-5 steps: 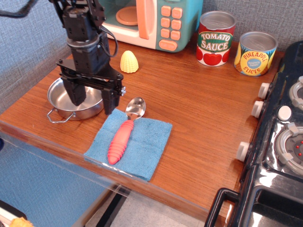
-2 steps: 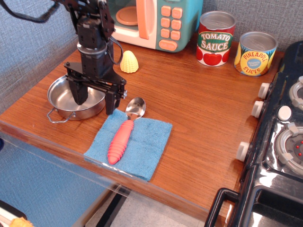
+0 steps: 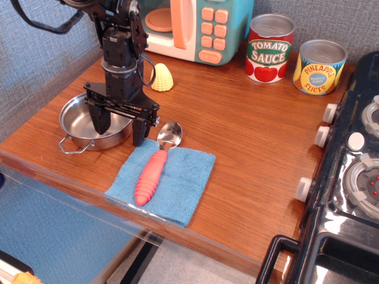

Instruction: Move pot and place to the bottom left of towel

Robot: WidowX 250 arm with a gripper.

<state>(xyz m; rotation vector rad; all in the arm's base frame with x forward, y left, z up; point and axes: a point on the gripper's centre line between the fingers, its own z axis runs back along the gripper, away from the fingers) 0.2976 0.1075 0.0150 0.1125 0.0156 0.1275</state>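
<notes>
The shiny steel pot (image 3: 80, 125) with wire loop handles sits near the table's front left edge, just left of the light-blue towel (image 3: 180, 184). A spoon with a pink ribbed handle (image 3: 151, 175) lies on the towel. My black gripper (image 3: 120, 129) is open and hangs over the pot's right rim. One finger (image 3: 100, 121) reaches inside the pot. The other finger (image 3: 141, 131) is outside it, near the towel's top left corner. The gripper holds nothing.
A yellow toy corn (image 3: 161, 77) lies behind the gripper. A toy microwave (image 3: 189, 26) stands at the back. A tomato sauce can (image 3: 269, 47) and a pineapple can (image 3: 320, 66) stand back right. A toy stove (image 3: 355, 171) fills the right side.
My gripper has shifted right and lowered over the pot's right rim, with its wrist turning upright. The pot, towel and spoon have not moved.
</notes>
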